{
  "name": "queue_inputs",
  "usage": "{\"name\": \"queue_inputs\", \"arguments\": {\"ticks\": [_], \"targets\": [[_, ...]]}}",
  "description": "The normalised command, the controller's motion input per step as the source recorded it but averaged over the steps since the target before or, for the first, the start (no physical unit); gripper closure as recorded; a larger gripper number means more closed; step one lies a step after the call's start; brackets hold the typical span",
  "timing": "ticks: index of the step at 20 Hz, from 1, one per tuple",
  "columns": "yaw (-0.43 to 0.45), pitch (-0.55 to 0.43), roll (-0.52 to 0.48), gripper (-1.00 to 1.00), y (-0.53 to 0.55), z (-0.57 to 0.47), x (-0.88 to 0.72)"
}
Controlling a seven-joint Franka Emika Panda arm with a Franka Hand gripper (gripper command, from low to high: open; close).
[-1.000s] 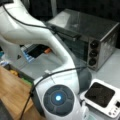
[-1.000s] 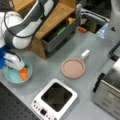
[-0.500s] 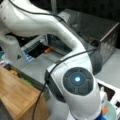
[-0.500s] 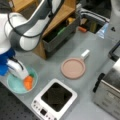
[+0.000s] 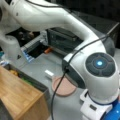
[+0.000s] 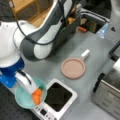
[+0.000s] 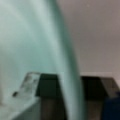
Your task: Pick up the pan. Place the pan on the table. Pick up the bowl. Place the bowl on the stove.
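Already the pan (image 6: 73,68) lies on the table (image 6: 100,50), clear of the stove (image 6: 58,98). The bowl (image 6: 25,96), at the stove's nine o'clock, is apparently carried by the gripper (image 6: 37,96), whose jaws look clamped across its rim (image 7: 67,75). A front view (image 5: 64,86) hides bowl and stove behind the arm.

Two opposed high views share pan (image 5: 64,86), wrist close-up

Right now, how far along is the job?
The pan already lies on the table, off the stove. The gripper is clamped on the bowl rim, partly overlapping the stove's edge. The bowl isn't set on the stove yet.
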Motion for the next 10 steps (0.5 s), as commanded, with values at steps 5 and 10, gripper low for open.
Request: {"name": "queue_inputs", "arguments": {"ticks": [5, 10], "targets": [[-0.174, -0.137, -0.221, 1.0, 0.38, -0.17, -0.53], [-0.127, -0.204, -0.221, 1.0, 0.22, -0.24, -0.72]]}}
